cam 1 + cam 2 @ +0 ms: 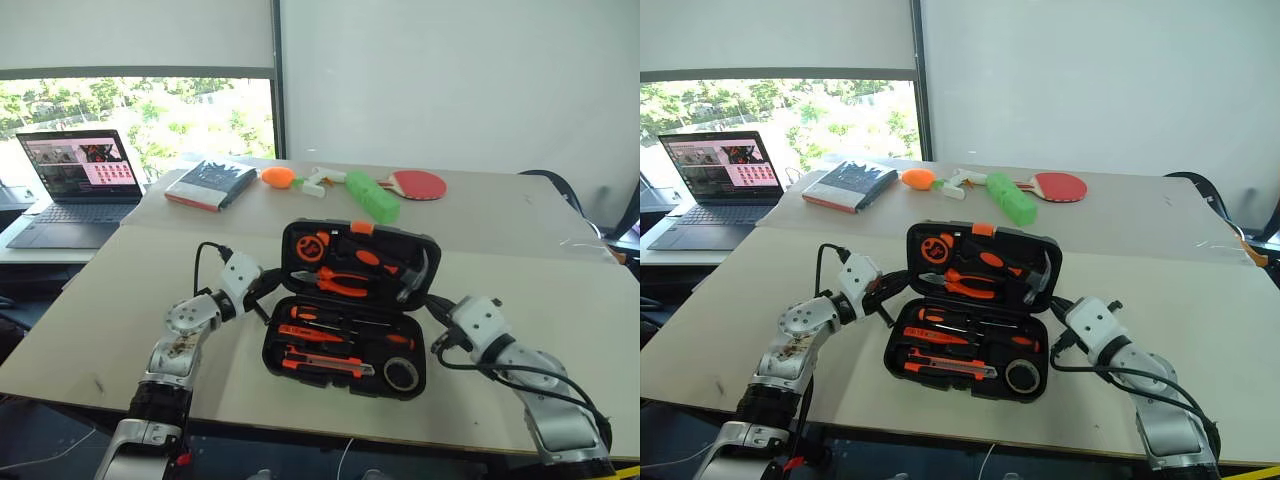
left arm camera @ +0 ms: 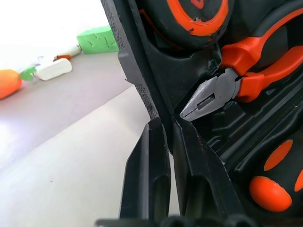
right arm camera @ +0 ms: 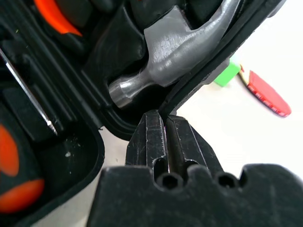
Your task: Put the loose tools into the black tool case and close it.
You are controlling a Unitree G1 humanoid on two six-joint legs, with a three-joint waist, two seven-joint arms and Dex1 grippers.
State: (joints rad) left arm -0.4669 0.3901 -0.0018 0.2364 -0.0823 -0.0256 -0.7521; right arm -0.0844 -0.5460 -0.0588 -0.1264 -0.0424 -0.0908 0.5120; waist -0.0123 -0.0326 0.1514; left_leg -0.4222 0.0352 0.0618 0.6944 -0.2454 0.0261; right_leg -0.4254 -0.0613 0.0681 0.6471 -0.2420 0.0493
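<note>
Tools seem stowed; both pincers, left (image 1: 268, 283) and right (image 1: 437, 305), pressed together, flank the open black plastic hinged tool case (image 1: 352, 305); next, fold its lid down.

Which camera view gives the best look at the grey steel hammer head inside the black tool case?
The right wrist view: the grey steel hammer head shows large there, in the lid of the black plastic tool case. Both eye views show the hammer small. The left wrist view shows pliers instead.
</note>
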